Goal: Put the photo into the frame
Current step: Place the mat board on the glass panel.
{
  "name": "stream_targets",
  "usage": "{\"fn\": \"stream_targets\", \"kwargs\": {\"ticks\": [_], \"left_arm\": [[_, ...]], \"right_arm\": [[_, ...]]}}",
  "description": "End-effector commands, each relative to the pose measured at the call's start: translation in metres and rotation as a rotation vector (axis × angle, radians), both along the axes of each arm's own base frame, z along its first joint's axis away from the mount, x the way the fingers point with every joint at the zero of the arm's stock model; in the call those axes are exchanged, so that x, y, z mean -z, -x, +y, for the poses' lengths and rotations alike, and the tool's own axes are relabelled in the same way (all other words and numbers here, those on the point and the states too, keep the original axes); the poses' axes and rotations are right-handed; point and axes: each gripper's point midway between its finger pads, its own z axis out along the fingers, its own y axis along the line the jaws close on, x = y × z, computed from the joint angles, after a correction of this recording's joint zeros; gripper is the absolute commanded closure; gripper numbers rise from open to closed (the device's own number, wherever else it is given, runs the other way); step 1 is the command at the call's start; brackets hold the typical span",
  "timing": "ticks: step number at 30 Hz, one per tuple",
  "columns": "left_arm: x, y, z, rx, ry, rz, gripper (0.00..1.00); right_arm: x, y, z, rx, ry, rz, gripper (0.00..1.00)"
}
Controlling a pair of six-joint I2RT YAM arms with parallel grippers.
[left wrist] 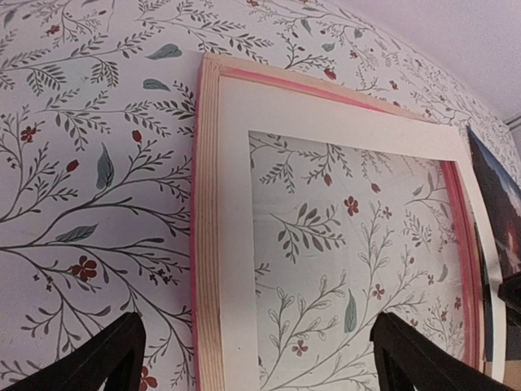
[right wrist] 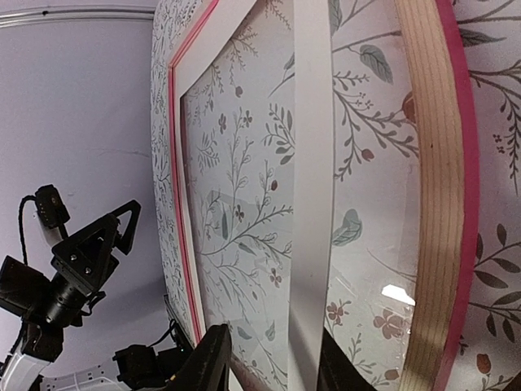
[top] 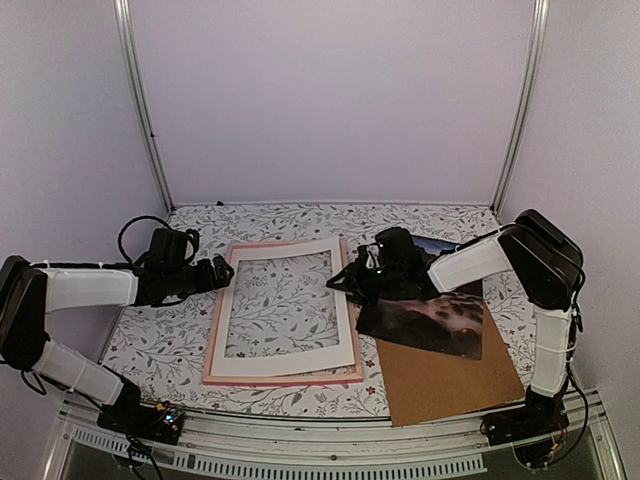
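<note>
The left end effector (top: 220, 272) is held wide open at 9 o'clock of the frame (left wrist: 208, 244), in which a white mat (left wrist: 236, 244) is laid. The right end effector (top: 348, 281) is seen narrowly parted at the frame's 3 o'clock rail. The photo (top: 440, 322) is laid on a brown board (top: 450, 380), at 3 o'clock of the frame.

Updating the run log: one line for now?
photo on backing board, outside frame | left gripper open | right gripper open by white mat
</note>
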Motion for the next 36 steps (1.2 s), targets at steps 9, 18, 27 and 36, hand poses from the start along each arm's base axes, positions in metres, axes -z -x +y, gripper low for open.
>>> {"fn": "stream_targets", "kwargs": {"ticks": [9, 18, 27, 36], "left_arm": [[-0.008, -0.006, -0.006, 0.028, -0.01, -0.029, 0.0], [-0.006, -0.006, -0.006, 0.033, -0.014, -0.031, 0.0], [-0.003, -0.006, -0.007, 0.038, -0.013, -0.027, 0.0], [-0.005, -0.006, -0.006, 0.037, -0.02, -0.031, 0.0]], "right_arm": [[-0.002, 0.002, 0.0, -0.018, 0.092, -0.055, 0.62], [-0.006, 0.005, -0.003, -0.018, 0.149, -0.09, 0.6], [-0.005, 0.009, 0.005, -0.065, 0.209, -0.12, 0.6], [0.0, 0.011, 0.002, -0.072, 0.231, -0.117, 0.6]]}}
